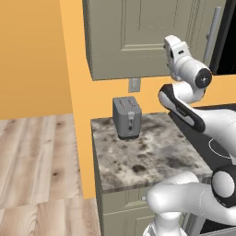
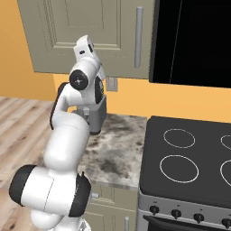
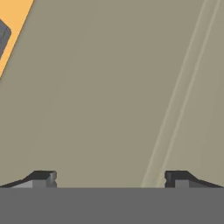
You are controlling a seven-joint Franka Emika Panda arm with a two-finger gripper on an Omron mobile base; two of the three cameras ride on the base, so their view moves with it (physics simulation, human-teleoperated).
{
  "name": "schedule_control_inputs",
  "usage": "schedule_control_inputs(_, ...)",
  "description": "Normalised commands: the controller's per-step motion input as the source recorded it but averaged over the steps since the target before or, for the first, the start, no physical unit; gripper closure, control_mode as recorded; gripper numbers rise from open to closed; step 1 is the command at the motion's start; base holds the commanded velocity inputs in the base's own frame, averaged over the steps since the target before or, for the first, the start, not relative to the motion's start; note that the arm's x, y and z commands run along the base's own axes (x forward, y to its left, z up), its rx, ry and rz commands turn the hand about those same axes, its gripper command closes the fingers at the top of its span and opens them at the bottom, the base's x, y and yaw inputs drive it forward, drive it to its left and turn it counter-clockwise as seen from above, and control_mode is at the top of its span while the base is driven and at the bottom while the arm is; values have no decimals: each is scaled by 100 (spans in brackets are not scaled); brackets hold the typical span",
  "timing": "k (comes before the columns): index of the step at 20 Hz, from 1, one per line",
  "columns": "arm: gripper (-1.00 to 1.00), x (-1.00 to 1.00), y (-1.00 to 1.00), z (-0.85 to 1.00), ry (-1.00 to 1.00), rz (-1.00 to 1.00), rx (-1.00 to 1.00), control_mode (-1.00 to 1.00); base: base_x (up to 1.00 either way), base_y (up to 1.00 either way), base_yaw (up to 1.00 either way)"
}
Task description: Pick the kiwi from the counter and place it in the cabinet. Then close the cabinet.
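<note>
The gripper [image 3: 107,178] faces the cabinet [image 3: 113,87] door up close, its 2 fingers [image 3: 43,178] spread wide with nothing between them.

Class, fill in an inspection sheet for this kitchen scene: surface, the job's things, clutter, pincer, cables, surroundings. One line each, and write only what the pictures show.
Surface: speckled granite counter, bare in front of the toaster.
Job's things: cabinet door looks shut, bar handle at its stove-side edge; kiwi nothing seen.
Clutter: grey toaster standing at the back of the counter, by the wall.
Pincer: pincer open, empty, facing the cabinet door close up.
Cables: nothing seen; a wall outlet sits above the toaster.
Surroundings: black stovetop beside the counter, orange wall, wood floor.
</note>
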Motion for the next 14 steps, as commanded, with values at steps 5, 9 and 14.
schedule_control_inputs(5,-100,0,-13,0,4,8,-1,-100,0,0,0)
schedule_control_inputs(9,-100,0,-11,0,5,5,-2,-100,0,0,0)
schedule_control_inputs(14,-100,0,-8,6,13,1,-3,-100,0,0,0)
